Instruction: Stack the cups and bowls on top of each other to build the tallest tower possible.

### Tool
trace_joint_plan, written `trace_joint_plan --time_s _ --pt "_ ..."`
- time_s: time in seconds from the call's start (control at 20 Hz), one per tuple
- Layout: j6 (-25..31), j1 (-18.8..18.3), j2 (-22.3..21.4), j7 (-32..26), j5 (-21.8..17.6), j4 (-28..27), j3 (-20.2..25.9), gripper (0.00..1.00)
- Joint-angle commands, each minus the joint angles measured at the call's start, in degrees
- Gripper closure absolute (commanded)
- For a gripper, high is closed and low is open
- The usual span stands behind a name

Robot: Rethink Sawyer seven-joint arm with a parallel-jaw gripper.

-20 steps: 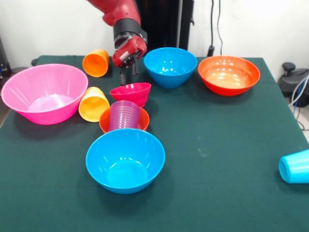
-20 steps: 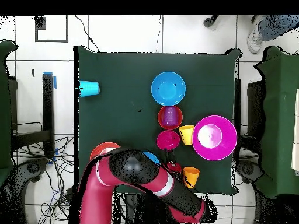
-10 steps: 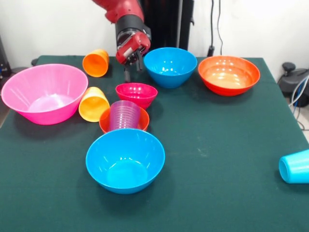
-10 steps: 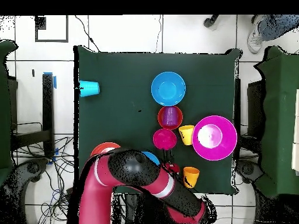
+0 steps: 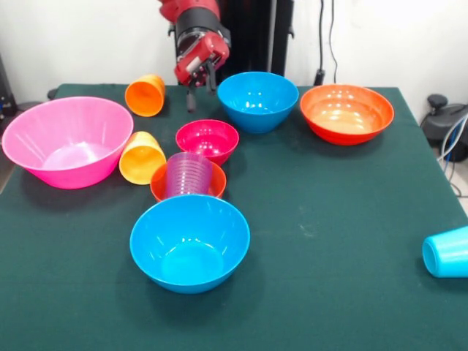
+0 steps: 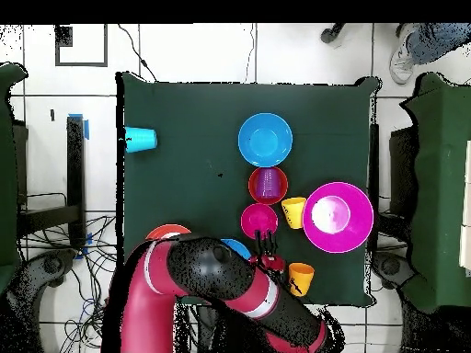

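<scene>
The arm [image 5: 191,13] is glossy red with a black band at the wrist. Its gripper [image 5: 199,93] has a rounded red housing with dark recesses, from which thin dark fingers [image 5: 191,101] extend. From overhead, the arm [image 6: 198,290] shows broad red segments and black joint sections.

Arm [image 5: 191,13] raised, pincer [image 5: 199,93] pointing nearly level, empty

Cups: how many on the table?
4: orange cup far left, yellow-orange cup beside the pink bowl, purple cup in the small orange bowl, light blue cup at right edge.
</scene>
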Motion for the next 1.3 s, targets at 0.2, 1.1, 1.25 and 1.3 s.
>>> trace_joint_plan --time_s 0.2,1.1,1.25,1.3 --pt "8.8 -1.9 -3.9 2.5 -2.0 -10.3 8.4 0.0" --pt "22.4 -1.1 -0.6 0.4 -2.1 -18.5 11.6 0.0" --pt "23.5 -1.0 -1.0 0.2 -3.0 -18.3 10.9 0.0" --pt "23.1 -1.1 -1.0 0.2 -3.2 -18.7 10.8 0.0"
